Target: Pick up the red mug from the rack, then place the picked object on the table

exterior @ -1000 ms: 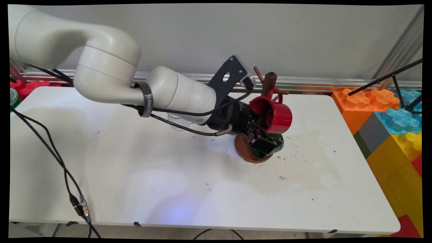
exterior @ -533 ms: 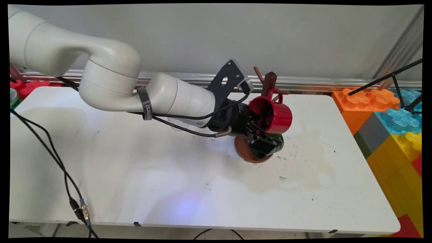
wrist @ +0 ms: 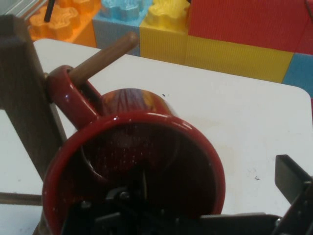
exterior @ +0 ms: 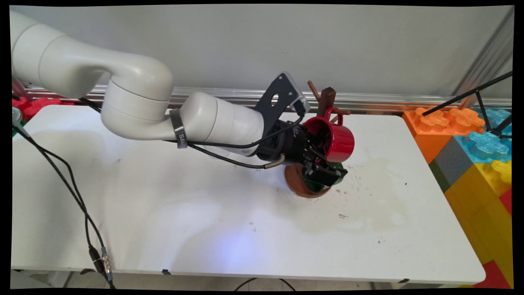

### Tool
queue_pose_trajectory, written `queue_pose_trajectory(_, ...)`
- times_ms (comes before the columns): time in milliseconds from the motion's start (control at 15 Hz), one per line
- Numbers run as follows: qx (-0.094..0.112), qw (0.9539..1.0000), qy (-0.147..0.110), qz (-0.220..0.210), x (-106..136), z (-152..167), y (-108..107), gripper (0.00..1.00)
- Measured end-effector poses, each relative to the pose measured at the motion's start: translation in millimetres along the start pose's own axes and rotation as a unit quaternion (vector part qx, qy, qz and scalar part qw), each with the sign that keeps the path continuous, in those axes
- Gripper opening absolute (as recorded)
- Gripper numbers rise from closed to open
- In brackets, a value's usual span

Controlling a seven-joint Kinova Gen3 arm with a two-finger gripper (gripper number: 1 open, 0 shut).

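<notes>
Since the red mug [exterior: 332, 139] already hangs by its handle on a peg of the wooden mug tree [exterior: 326, 102], above the bench [exterior: 204, 213], the gripper [exterior: 323, 166] (fully open) is best eased clear without jolting the tree.

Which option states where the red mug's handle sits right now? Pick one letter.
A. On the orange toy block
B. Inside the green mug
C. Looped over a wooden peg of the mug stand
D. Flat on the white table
C: in the hand view, the red mug's handle rings a wooden peg that sticks out from the stand's upright post, with the mug tipped on its side toward the gripper.
</notes>
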Motion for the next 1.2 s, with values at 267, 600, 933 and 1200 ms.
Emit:
queue_pose_trajectory(267, -0.001, 1.0, 0.003, 0.006, -2.2, 1.5, 0.7, 1.0)
queue_pose_trajectory(600, 0.003, 0.9999, 0.006, 0.014, -4.0, 3.6, -2.0, 0.0)
queue_pose_trajectory(933, 0.008, 0.9997, 0.012, 0.021, -2.0, 4.3, -3.7, 0.0)
queue_pose_trajectory(1200, 0.011, 0.9995, 0.016, 0.026, 1.2, 2.7, -4.4, 0.0)
